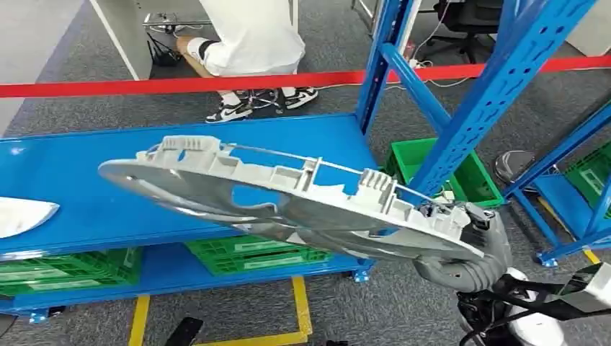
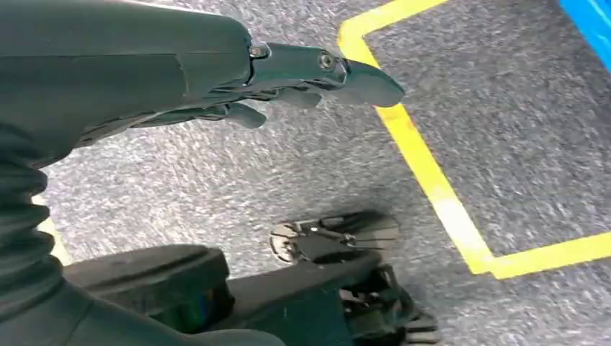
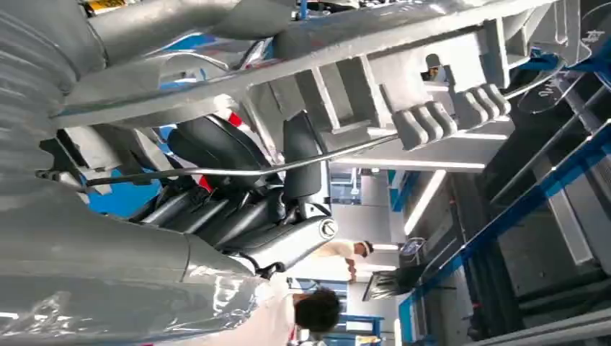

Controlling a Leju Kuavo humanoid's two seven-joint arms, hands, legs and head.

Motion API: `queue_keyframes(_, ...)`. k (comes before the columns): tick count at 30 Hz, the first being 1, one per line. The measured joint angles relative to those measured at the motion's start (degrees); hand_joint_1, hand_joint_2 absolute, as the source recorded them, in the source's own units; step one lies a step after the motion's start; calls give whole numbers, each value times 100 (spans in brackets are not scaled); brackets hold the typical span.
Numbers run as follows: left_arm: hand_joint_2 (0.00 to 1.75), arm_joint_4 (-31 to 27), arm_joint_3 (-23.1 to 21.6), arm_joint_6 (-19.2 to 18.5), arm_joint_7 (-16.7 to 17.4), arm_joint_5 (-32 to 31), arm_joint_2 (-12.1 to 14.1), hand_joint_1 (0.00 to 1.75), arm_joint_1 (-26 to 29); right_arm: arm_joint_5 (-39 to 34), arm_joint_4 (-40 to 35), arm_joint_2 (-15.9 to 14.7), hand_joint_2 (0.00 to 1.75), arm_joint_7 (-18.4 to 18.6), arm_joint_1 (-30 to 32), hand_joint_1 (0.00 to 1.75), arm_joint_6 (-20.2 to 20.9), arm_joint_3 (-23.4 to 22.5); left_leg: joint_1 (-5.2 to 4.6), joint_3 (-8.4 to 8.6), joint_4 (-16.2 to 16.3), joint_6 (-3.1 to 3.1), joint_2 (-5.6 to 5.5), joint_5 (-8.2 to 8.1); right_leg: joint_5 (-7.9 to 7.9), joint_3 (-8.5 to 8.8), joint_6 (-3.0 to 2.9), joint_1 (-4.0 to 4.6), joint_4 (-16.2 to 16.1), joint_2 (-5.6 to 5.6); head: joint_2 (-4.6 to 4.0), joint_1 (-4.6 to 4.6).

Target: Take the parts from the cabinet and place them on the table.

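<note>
Grey plastic, ribbed and long: the part (image 1: 288,198) hangs tilted over the blue counter (image 1: 72,180), gripped at its four o'clock end by the right hand (image 1: 472,241). The left hand (image 2: 288,79) hangs over the carpet, fingers seemingly loosely straight, holding nothing.

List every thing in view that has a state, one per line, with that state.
grey part: held in the air over the blue table, tilted.
right hand: grips the grey part at one end.
left hand: holds nothing, hangs over the floor.
blue table: bears a white part at its edge.
</note>
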Motion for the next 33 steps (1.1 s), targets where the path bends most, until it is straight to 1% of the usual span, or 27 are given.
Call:
queue_keyframes(1, 175, 0, 0, 2, 0, 2, 4, 0, -2, -2, 2, 0, 175, 0, -4, 175, 0, 2, -18, -35, 0, -2, -1, 30, 139, 273, -42, 18, -339, 0, 0, -2)
queue_keyframes(3, 175, 0, 0, 2, -2, 11, 11, 0, -8, 2, 2, 0, 175, -2, -34, 175, 0, 2, -35, -75, 0, -24, -10, 79, 416, 1041, -150, 72, -1439, 3, 0, -2)
queue_keyframes(4, 175, -2, 0, 2, -11, 20, 13, 0, -16, 7, 2, 0, 175, -2, -69, 175, 0, 9, -39, -95, 1, -55, -8, 111, 235, 1228, -181, 94, -1784, 0, 0, -4)
queue_keyframes(5, 175, -2, 0, 2, -18, 17, 22, 0, -32, 11, 4, 0, 175, -9, -81, 175, 0, 15, -38, -115, -4, -94, -4, 141, 367, 1233, -142, 120, -1737, 4, -2, -26)
queue_keyframes(7, 175, -2, 0, 4, -28, 22, 33, 0, -61, 28, 11, 0, 175, -39, -116, 175, -13, 20, -15, -131, -12, -179, -5, 203, 367, 1182, -176, 152, -1748, 16, 0, -4)
queue_keyframes(8, 175, -2, 0, 4, -28, 22, 33, 0, -68, 72, 11, 2, 175, -61, -128, 175, -15, 26, -20, -135, -49, -226, -7, 248, 411, 1157, -224, 150, -1773, 14, 0, 0)
queue_keyframes(9, 175, 0, 0, 4, -28, 24, 70, 0, -76, 113, 15, 2, 175, -81, -138, 175, -20, 30, -10, -161, -19, -252, -4, 211, 492, 1140, -273, 95, -1835, -4, 0, 0)
queue_keyframes(10, 175, 0, 0, 4, -28, 26, 76, 0, -77, 149, 17, 2, 175, -96, -152, 175, -20, 39, -16, -222, 82, -283, 2, 12, 539, 1091, -313, 98, -1849, -11, 0, -11)
queue_keyframes(11, 175, -2, 0, 4, -28, 26, 81, 0, -79, 175, 17, 4, 175, -116, -169, 175, -22, 48, -13, -341, 406, -310, 1, -311, 587, 1022, -346, 98, -1849, -15, 0, -26)
queue_keyframes(13, 175, -2, 0, 4, -28, 26, 101, 0, -83, 219, 22, 4, 175, -129, -172, 175, -22, 61, -11, -617, 1282, -352, 1, -861, 686, 882, -351, 102, -1847, -18, 0, -22)
queue_keyframes(14, 175, -2, 0, 4, -28, 28, 103, 0, -82, 232, 39, 4, 175, -129, -179, 175, -31, 68, -12, -655, 1534, -362, 1, -950, 737, 814, -354, 104, -1845, -21, -2, -24)
queue_keyframes(15, 175, -2, 0, 4, -28, 35, 107, 0, -82, 247, 59, 4, 175, -129, -187, 175, -35, 81, -12, -599, 1570, -364, 1, -875, 798, 741, -355, 105, -1842, -22, 0, -22)
queue_keyframes(16, 175, -2, 0, 4, -28, 35, 109, 0, -84, 258, 70, 4, 175, -129, -192, 175, -42, 90, -12, -463, 1429, -362, 1, -704, 853, 670, -347, 105, -1839, -22, 0, -24)
queue_keyframes(17, 175, -2, 0, 4, -28, 35, 114, 0, -87, 284, 87, 4, 175, -129, -192, 175, -50, 98, -11, -219, 1091, -354, 2, -492, 905, 604, -332, 102, -1838, -21, 0, -24)
queue_keyframes(18, 175, 0, 0, 4, -28, 35, 118, 0, -95, 306, 90, 4, 175, -131, -194, 175, -54, 103, -10, 134, 578, -346, 4, -333, 956, 550, -307, 97, -1831, -19, -2, -24)
queue_keyframes(19, 175, -2, 0, 2, -28, 35, 118, 0, -110, 315, 90, 4, 175, -131, -202, 175, -57, 103, -7, 458, 135, -339, 10, -358, 996, 520, -273, 102, -1820, -19, 0, -26)
queue_keyframes(20, 175, -2, 0, 2, -28, 35, 118, 0, -129, 319, 90, 4, 175, -133, -218, 175, -63, 103, -32, 604, -182, -284, -7, -444, 1034, 467, -241, 129, -1796, -21, 0, -22)
queue_keyframes(23, 175, -2, 0, 0, -28, 37, 111, 0, -122, 328, 94, 4, 175, -140, -232, 175, -63, 120, -64, 489, -119, -137, -14, -376, 1188, 471, -144, 115, -1861, -31, 0, -6)
queue_keyframes(24, 175, -2, 0, 0, -28, 39, 103, 0, -111, 330, 96, 4, 175, -140, -234, 175, -66, 129, -31, 457, -154, -46, 7, -301, 1209, 445, -105, 111, -1864, -23, 0, -18)
queue_keyframes(25, 175, -2, 0, 0, -28, 44, 116, 0, -116, 330, 96, 4, 175, -140, -231, 175, -72, 131, -20, 422, -153, -5, 20, -252, 1021, 361, -75, 101, -1775, -22, 0, 0)
queue_keyframes(26, 175, -2, 2, 0, -28, 44, 120, 0, -120, 334, 98, 4, 175, -140, -233, 175, -72, 140, -17, 366, -153, 42, 25, -203, 707, 276, -50, 99, -1500, -24, 0, 15)
queue_keyframes(28, 175, -2, 2, -2, -28, 44, 116, 0, -123, 337, 109, 4, 175, -140, -241, 175, -72, 146, -19, 218, -146, 55, 27, -89, 89, -7, 2, 88, -487, -25, 0, 22)
queue_keyframes(29, 175, -2, 2, -2, -28, 44, 114, 0, -119, 337, 118, 4, 175, -140, -240, 175, -72, 151, -20, 151, -142, 51, 27, -40, -45, -84, 13, 89, -120, -25, 0, 24)
queue_keyframes(30, 175, -2, 2, -2, -28, 44, 109, 0, -116, 337, 129, 4, 175, -140, -242, 175, -74, 151, -21, 85, -138, 43, 27, 12, -32, -46, 16, 89, 9, -24, 0, 22)
queue_keyframes(31, 175, -2, 2, -2, -28, 44, 109, 0, -117, 337, 138, 4, 175, -140, -244, 175, -76, 151, -21, 33, -136, 35, 27, 55, 88, 127, 9, 89, -120, -25, 0, 24)
queue_keyframes(32, 175, -2, 2, 0, -28, 44, 109, 0, -120, 341, 142, 4, 175, -140, -246, 175, -81, 151, -21, -10, -136, 21, 26, 93, 251, 418, -9, 89, -483, -25, 0, 22)
queue_keyframes(33, 175, -2, 2, 0, -28, 44, 109, 0, -123, 345, 142, 4, 175, -138, -258, 175, -94, 151, -21, -46, -136, 2, 23, 129, 399, 823, -34, 90, -1049, -25, 0, 24)
